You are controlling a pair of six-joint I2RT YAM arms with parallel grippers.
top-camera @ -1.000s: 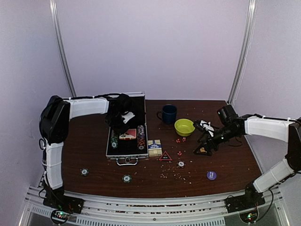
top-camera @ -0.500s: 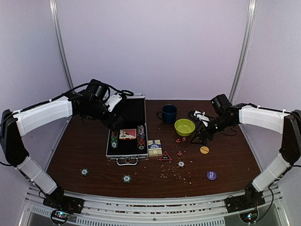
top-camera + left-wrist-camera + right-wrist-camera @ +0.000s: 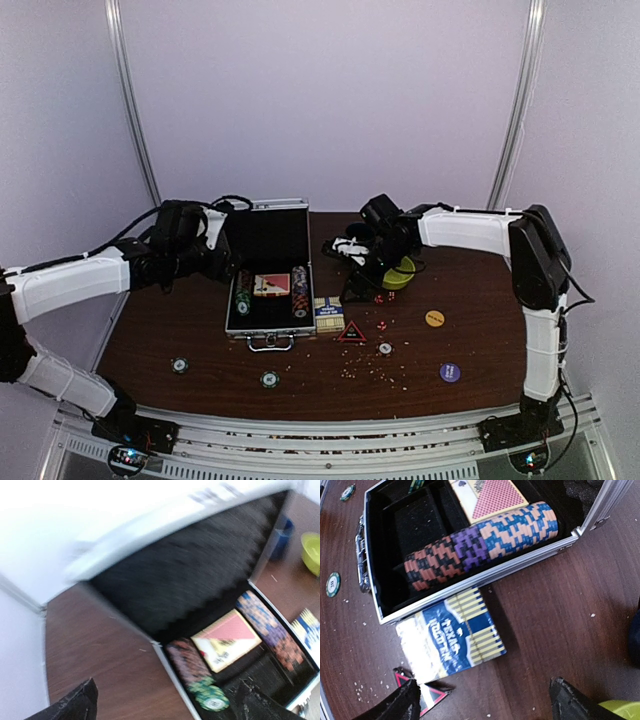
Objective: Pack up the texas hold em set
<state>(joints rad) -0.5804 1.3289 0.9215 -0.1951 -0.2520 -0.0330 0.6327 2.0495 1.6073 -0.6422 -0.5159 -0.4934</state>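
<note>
Right gripper gapes empty, pointing down over the blue card box just beside the open briefcase, arm stretched leftward; left gripper gapes empty at the briefcase's left side, forearm low

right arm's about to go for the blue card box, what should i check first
1. Silver aluminium briefcase lid up: ok
2. Blue card box flat beside case, nothing on top: ok
3. Right pincer open, empty, above that box: ok
4. Empty black compartment on handle side of red card box: ok; fit: cannot tell
5. Left pincer open, outside case on its left: ok
6. Red triangle touching box corner or not: cannot tell
</note>
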